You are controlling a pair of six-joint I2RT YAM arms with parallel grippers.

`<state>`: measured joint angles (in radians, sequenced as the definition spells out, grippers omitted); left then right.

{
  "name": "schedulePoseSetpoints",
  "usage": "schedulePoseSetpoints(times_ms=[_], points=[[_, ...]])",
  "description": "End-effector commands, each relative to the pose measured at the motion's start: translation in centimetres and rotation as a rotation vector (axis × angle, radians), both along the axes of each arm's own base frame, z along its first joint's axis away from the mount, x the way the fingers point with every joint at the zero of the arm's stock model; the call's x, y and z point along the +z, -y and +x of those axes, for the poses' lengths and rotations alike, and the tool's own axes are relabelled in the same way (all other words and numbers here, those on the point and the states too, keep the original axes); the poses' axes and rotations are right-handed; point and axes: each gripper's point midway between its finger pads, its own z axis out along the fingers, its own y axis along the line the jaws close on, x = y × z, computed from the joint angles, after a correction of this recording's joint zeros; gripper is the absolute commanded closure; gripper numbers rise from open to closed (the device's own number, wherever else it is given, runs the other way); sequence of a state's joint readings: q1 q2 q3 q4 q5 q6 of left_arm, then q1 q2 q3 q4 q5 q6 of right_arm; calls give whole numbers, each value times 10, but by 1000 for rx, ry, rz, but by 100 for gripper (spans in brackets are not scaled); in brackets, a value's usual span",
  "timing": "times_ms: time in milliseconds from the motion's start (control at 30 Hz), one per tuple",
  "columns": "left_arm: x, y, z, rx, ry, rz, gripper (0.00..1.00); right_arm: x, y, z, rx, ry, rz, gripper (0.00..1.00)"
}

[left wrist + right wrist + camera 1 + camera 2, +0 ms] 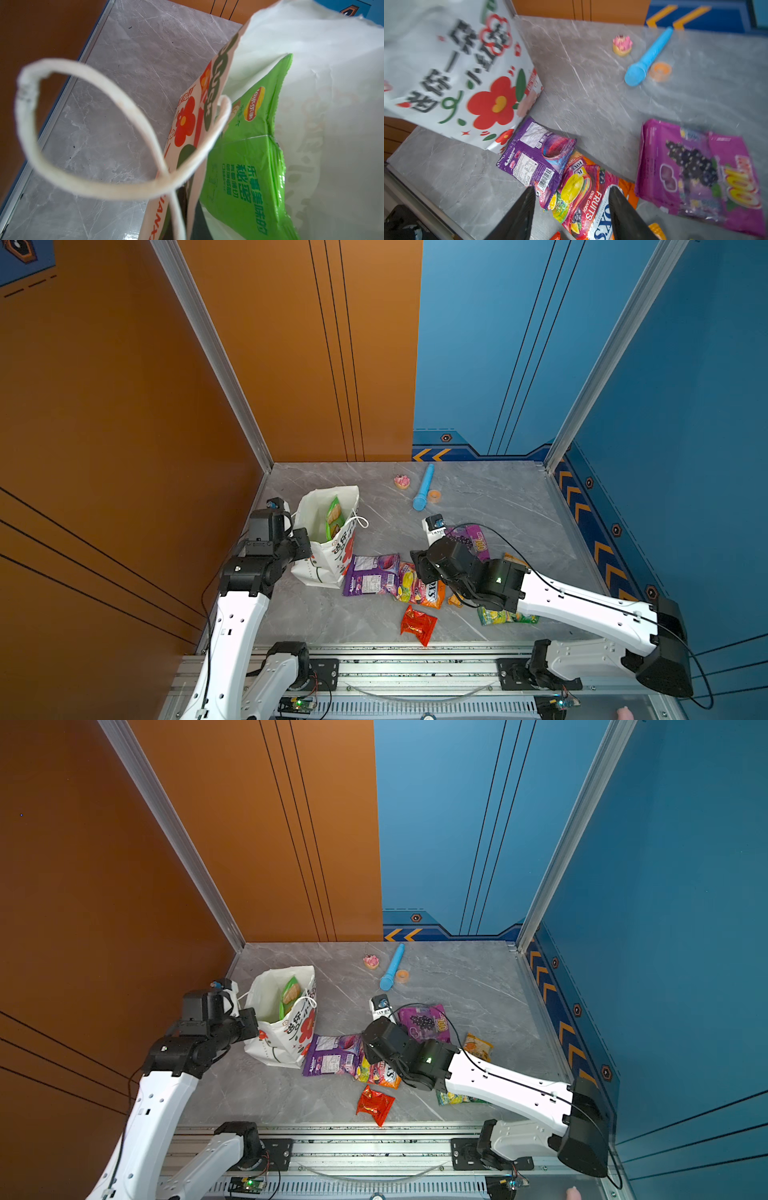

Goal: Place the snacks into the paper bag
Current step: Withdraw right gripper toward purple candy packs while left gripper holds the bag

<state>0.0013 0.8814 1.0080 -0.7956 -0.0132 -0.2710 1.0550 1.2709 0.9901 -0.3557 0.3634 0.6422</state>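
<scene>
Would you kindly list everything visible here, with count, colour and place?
paper bag: one, white with red flowers, left side
chip bag: one, green, inside paper bag
sweet packets: two, purple, one against paper bag, one farther right
candy bags: two, orange at centre, green under right arm
foil packet: one, red, near front edge
mini packets: two, orange, by right arm
tube: one, blue, at back
cake toy: one, pink, beside tube
ring: one, orange, beside tube
left hand: shut on paper bag
right hand: open, over orange candy bag

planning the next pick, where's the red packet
In both top views the red packet lies centre-front by the rail, apart from the orange FOX'S bag behind it.
</scene>
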Motion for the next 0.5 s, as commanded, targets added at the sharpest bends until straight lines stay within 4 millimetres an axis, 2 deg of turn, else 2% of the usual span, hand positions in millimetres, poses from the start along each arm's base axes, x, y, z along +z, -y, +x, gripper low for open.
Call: schedulePoseSetpoints(times_ms=[0,100,233,467], points=[[-1,-1,2,11,12,-17,100,-17,-9,4,-119,-154,208,40],[-2,-1,2,10,8,-16,100,-37,0,15,-151,-190,143,39],[-2,-1,1,9,11,-15,100,-56,27,35,-207,-217,1,38],[-1,-1,1,8,13,-13,100,-63,55,58,-232,-214,-237,35]])
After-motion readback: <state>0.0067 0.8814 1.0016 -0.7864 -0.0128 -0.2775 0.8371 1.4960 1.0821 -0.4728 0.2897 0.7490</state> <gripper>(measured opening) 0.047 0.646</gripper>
